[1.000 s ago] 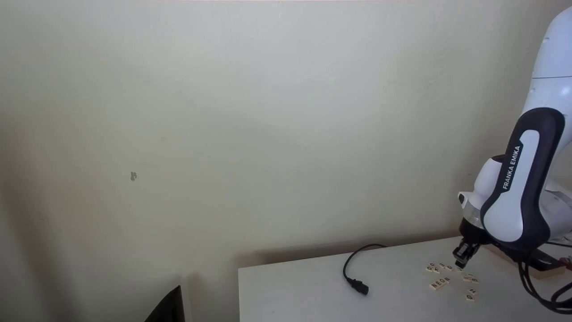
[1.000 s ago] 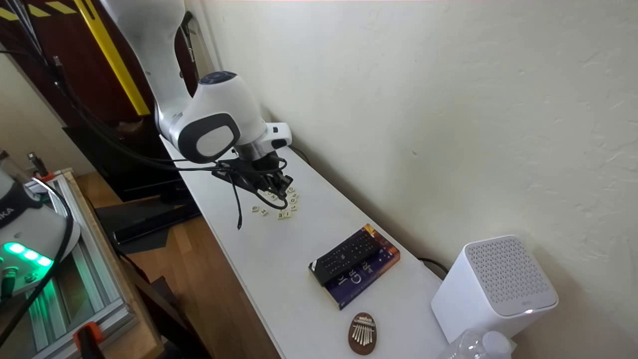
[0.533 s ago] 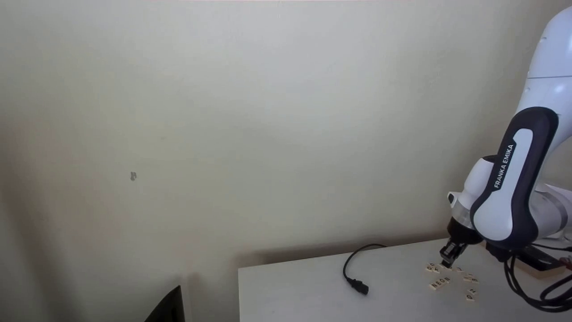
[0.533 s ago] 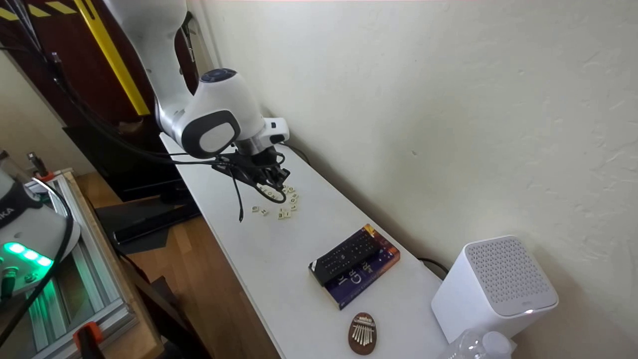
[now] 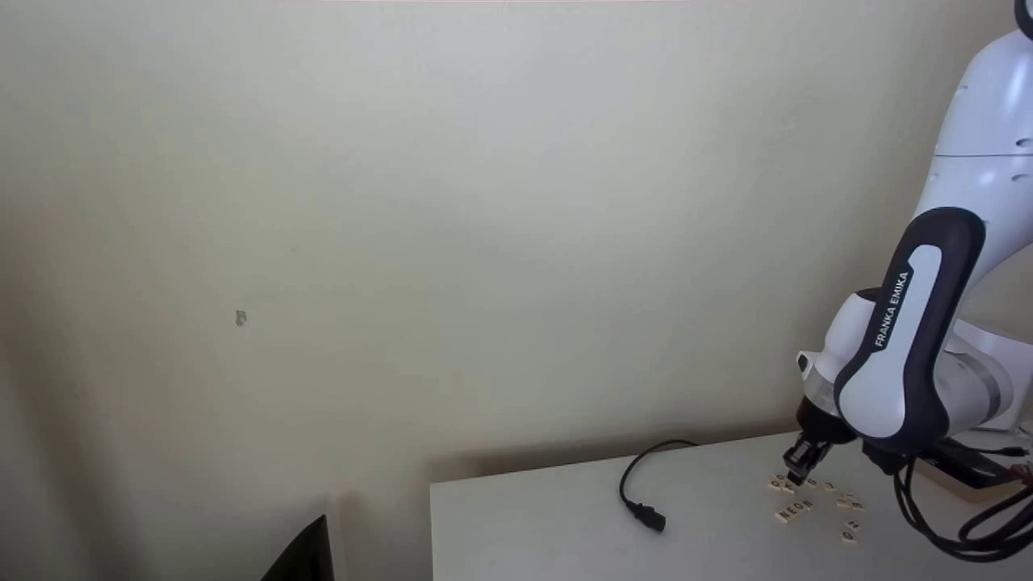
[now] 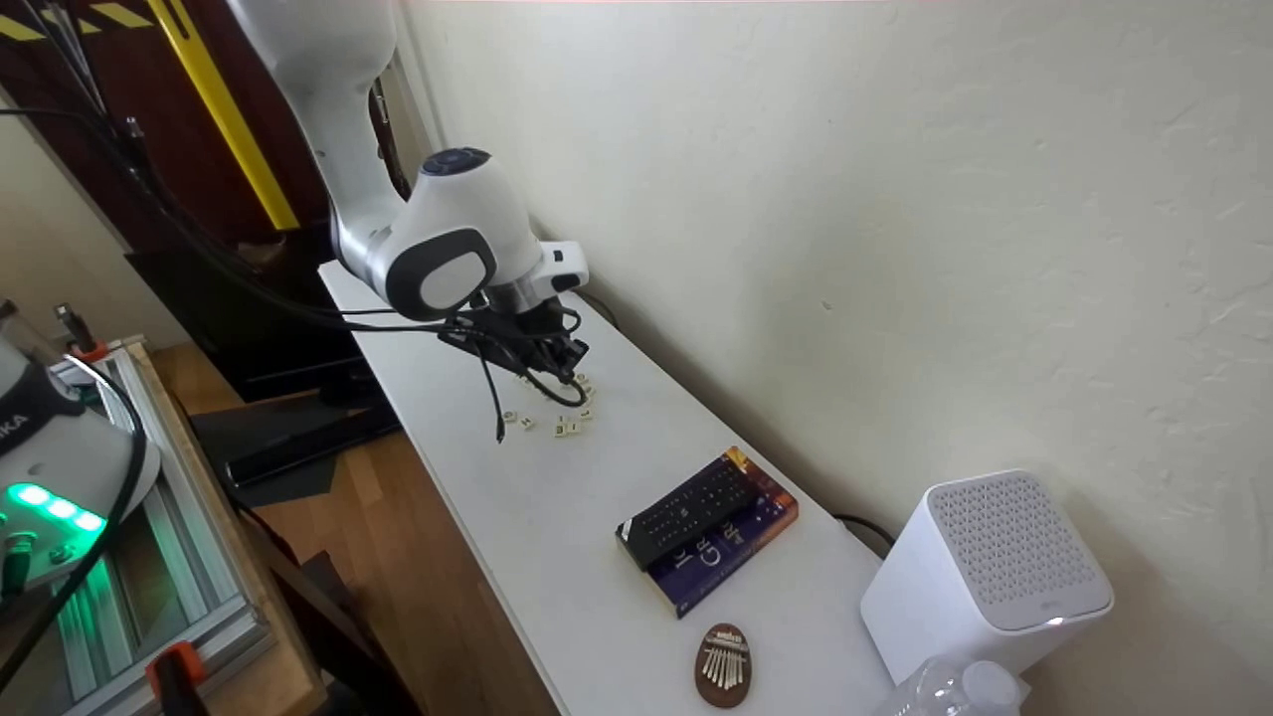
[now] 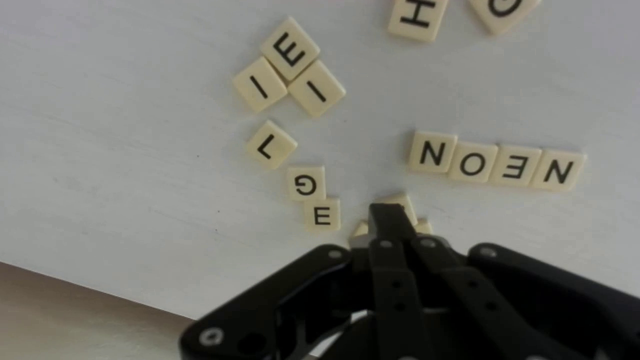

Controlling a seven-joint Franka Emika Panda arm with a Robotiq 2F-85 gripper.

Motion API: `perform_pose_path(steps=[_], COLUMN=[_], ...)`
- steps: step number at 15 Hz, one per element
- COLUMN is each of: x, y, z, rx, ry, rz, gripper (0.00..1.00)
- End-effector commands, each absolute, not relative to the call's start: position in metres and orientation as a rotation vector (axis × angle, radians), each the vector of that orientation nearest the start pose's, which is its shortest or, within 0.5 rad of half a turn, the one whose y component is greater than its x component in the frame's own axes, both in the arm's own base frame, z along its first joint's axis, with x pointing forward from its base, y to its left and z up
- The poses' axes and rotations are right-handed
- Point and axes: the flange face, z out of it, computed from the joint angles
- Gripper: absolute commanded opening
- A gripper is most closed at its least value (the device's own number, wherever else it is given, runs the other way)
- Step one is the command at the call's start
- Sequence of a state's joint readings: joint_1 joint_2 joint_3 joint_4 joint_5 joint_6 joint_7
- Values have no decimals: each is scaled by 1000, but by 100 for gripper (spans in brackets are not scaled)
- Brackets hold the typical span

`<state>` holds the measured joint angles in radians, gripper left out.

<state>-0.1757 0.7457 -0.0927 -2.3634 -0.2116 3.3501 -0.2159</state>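
My gripper (image 7: 392, 220) has its black fingers together, with nothing visible between them. In both exterior views it (image 5: 795, 474) points down low over the letter tiles; it also shows at the wall side of the white table in an exterior view (image 6: 572, 366). In the wrist view the fingertips cover most of a small cluster of cream tiles (image 7: 407, 206); whether they touch is unclear. A row reading NEON (image 7: 495, 162) lies to the right. A G tile (image 7: 306, 175) and an E tile (image 7: 322, 224) touch at the left. An L tile (image 7: 271, 145) and three touching tiles (image 7: 287, 50) lie beyond.
On the white table (image 6: 557, 557) are a book (image 6: 721, 567) with a black remote (image 6: 686, 512) on it, a brown thumb piano (image 6: 723, 666), a white box (image 6: 995, 567) and a clear bottle (image 6: 935, 691). A black power cable (image 5: 646, 515) lies near the tiles. The wall runs alongside.
Over the last second my arm and gripper have moved sideways over the tiles, leftward in an exterior view. The tiles that show appear unmoved.
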Motion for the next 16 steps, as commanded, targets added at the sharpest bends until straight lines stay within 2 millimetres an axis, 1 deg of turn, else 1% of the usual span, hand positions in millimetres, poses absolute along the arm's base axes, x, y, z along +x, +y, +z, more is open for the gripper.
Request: perform_pose_path(steps=[1, 5, 9, 13, 16], x=[477, 482, 489, 501, 504], y=[-110, -104, -99, -88, -84], z=[35, 27, 24, 23, 26], rx=[-3192, -3187, -3179, -3166, -3161], ry=[-298, -320, -326, -347, -354], rz=[-339, -304, -299, -297, -290], gripper=[0, 0, 0, 0, 0])
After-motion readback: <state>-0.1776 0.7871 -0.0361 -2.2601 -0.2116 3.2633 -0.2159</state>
